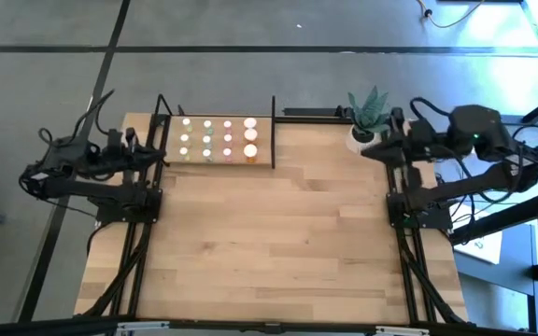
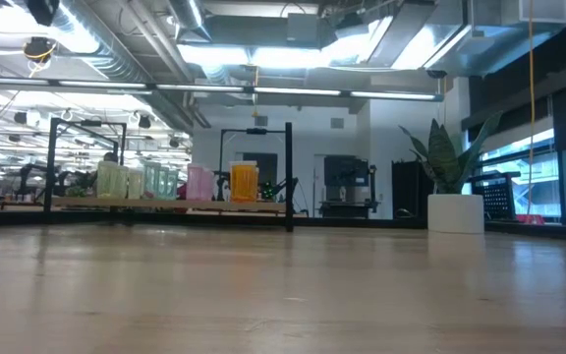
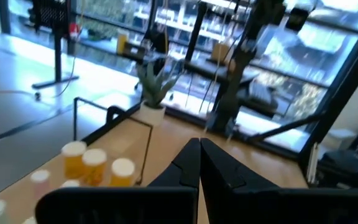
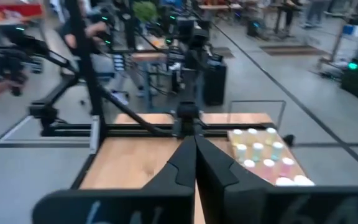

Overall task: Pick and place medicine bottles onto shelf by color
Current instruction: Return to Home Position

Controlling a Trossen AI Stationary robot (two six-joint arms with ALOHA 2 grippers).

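Observation:
The medicine bottles (image 1: 218,138) stand upright in rows on the light-wood shelf (image 1: 264,140) at the table's far left, grouped in columns of yellow, green, pink and orange. In the low view they line up on the shelf (image 2: 165,204), with green (image 2: 131,181), pink (image 2: 199,183) and orange (image 2: 244,181). My left gripper (image 1: 157,153) is shut and empty at the shelf's left end; its wrist view shows the fingers (image 3: 199,155) closed beside orange bottles (image 3: 95,165). My right gripper (image 1: 372,149) is shut and empty at the table's far right (image 4: 194,149).
A green plant in a white pot (image 1: 364,131) stands at the far edge next to my right gripper. The shelf's black upright end bar (image 1: 273,131) rises at its right end. Bare tabletop (image 1: 278,243) spreads between the arms and toward the near edge.

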